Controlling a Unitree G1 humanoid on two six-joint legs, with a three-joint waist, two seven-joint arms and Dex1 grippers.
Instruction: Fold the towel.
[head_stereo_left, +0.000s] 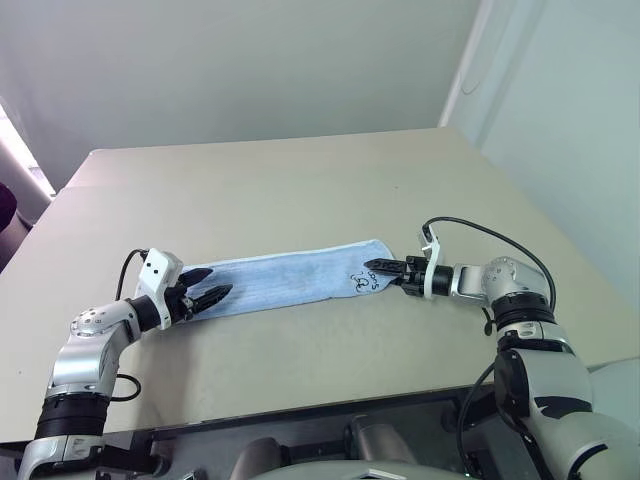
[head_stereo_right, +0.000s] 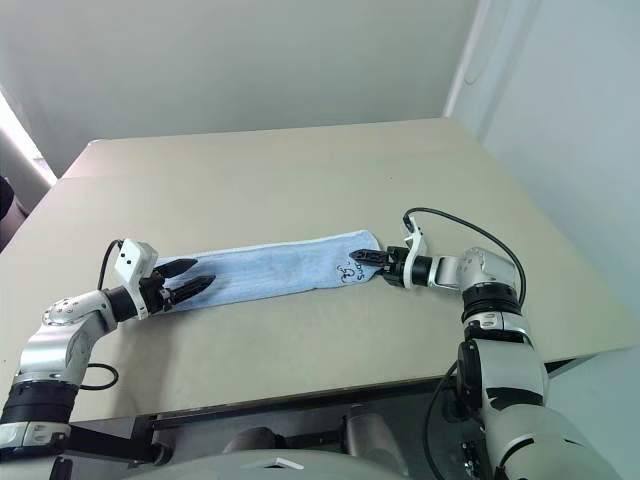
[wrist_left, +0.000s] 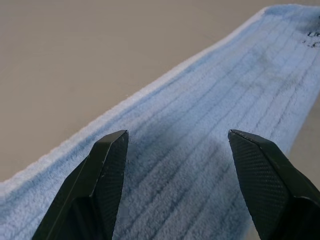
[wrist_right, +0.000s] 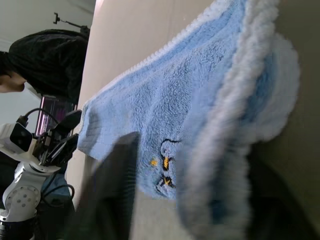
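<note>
Light-blue towel (head_stereo_left: 290, 278) stretched flat as a long narrow strip across the worktop (head_stereo_left: 280, 180), nearer the front edge than the back, running from the left side toward the right. Dark logo (head_stereo_left: 363, 279) near the right end. Left gripper (head_stereo_left: 212, 291) over the left end, fingers (wrist_left: 107, 170) spread apart above the cloth, gripping nothing. Right gripper (head_stereo_left: 378, 268) at the right end, fingers either side of the towel's folded edge; whether already pinching, cannot tell. Person (wrist_right: 47, 62) in dark clothing beyond the worktop's left side.
</note>
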